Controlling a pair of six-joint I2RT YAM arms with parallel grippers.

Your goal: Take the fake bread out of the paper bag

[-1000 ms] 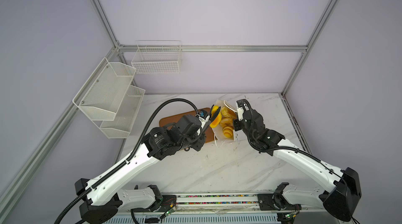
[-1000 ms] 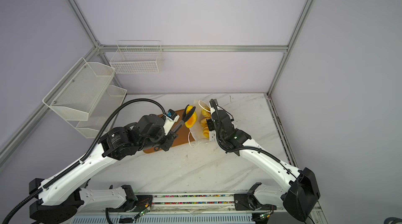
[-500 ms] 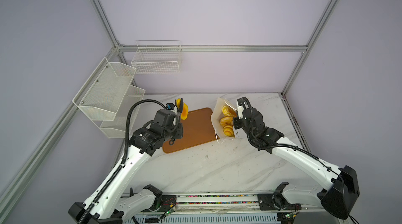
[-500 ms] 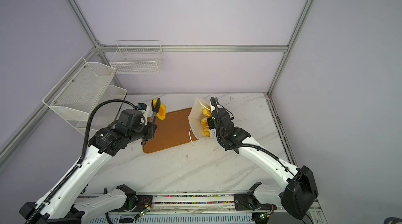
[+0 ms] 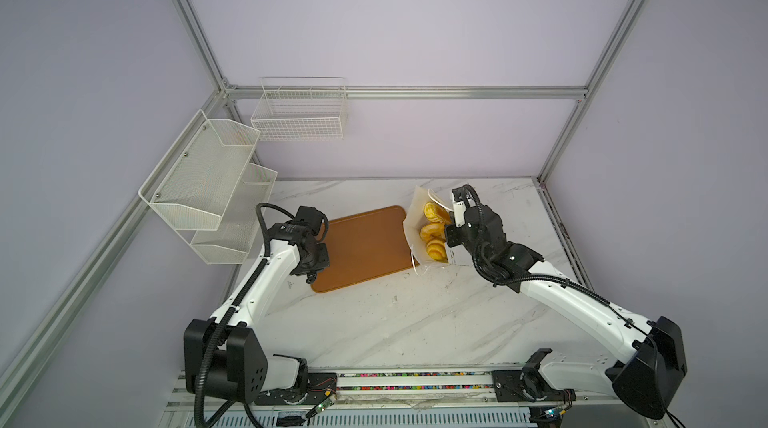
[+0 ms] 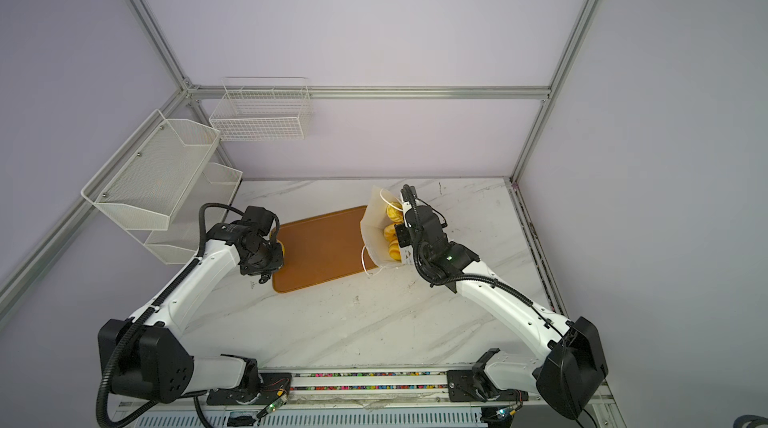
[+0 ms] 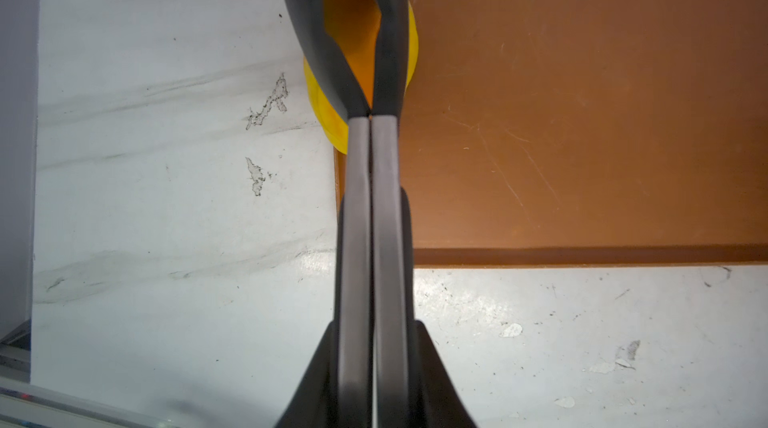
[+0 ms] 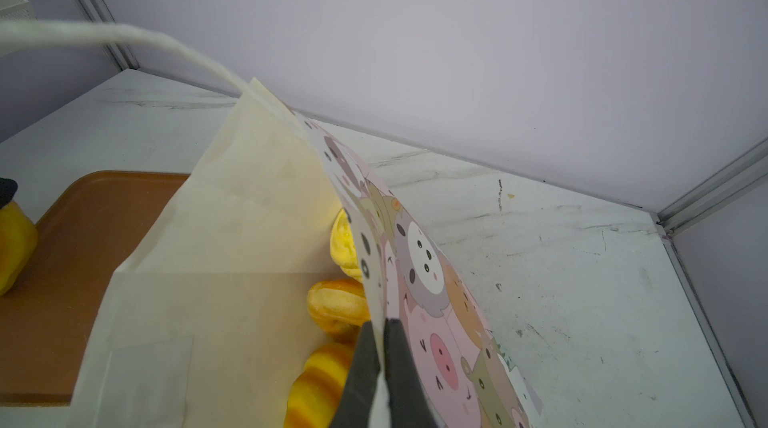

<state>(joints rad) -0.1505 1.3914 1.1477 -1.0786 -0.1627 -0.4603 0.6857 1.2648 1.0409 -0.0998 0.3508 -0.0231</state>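
Three golden-yellow toy pastries [image 5: 430, 231] are lying inside one pastel animal-print paper bag [image 5: 413, 224] with two white cord handles [image 5: 416, 270], and a fourth pastry [image 7: 327, 114] is showing outside it. One brown rectangular tray [image 5: 361, 247] is resting on the white marbled surface [image 5: 415, 322]. One white two-tier mesh shelf [image 5: 199, 180] and one white wire basket [image 5: 299, 114] are hanging nearby. Two white-and-black robot arms [image 5: 257, 293] [image 5: 573, 301] are reaching in.

You have no text, label, brand, number or sign to read in any view. The pastel printed paper bag [image 8: 428, 280], its wall pinched between the fingers of the right gripper [image 8: 382, 324], carries only cartoon animal faces, no lettering.
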